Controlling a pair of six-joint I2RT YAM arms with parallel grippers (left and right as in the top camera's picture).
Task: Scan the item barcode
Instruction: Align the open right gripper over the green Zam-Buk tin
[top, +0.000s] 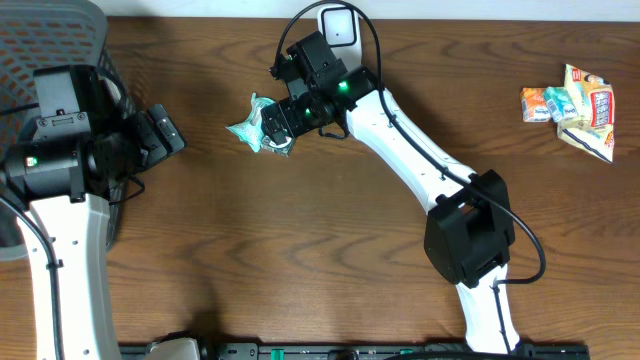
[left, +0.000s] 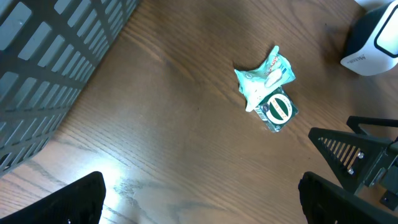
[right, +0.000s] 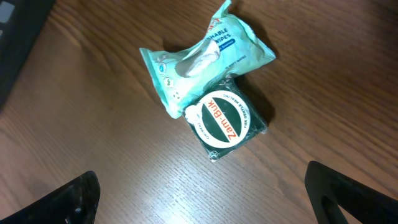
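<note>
Far left of the scanner (top: 338, 25) stands a grey mesh basket (top: 60, 30). Beside it hangs the left gripper (top: 168, 135), jaws apart and holding nothing. Just below and left of the scanner, a teal wipes pack (right: 205, 59) and a green Zam-Buk tin (right: 222, 121) lie touching on the table (top: 300, 250). The right gripper (top: 275, 125) hovers over them, jaws wide and empty. Snack packets (top: 572, 108) lie far right of the scanner. Nothing seems done yet: an item must be picked up and its barcode shown to the scanner.
</note>
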